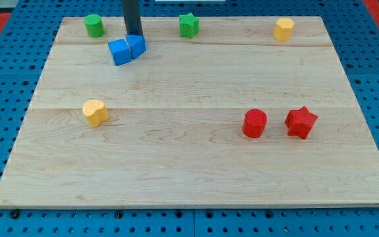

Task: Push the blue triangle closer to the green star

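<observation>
Rod tip (133, 35) sat at the top edge of the touching blue blocks (126, 49), near the board's top left. No fingers fitted. Green star (189, 25) lay well apart, rightward. Best approached from the left side, pushing the triangular block right without dragging its neighbour.

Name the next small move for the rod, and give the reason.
Probably slide my tip around to the view's left of the blue blocks, then push rightward. The tip now sits just above them, and the green star lies to their right along the board's top edge.
</observation>
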Controlling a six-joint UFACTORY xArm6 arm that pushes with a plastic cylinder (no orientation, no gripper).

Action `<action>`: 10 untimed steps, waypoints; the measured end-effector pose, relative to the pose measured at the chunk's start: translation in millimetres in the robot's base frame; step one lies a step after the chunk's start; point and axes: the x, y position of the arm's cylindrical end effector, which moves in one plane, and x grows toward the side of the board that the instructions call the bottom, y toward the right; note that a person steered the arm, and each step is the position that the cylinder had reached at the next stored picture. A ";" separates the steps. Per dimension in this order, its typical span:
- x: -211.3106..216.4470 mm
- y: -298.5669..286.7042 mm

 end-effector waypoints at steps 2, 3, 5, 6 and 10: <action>0.0 -41.1; 6.5 -47.2; 16.4 -45.9; 25.9 -36.8; 39.3 -5.6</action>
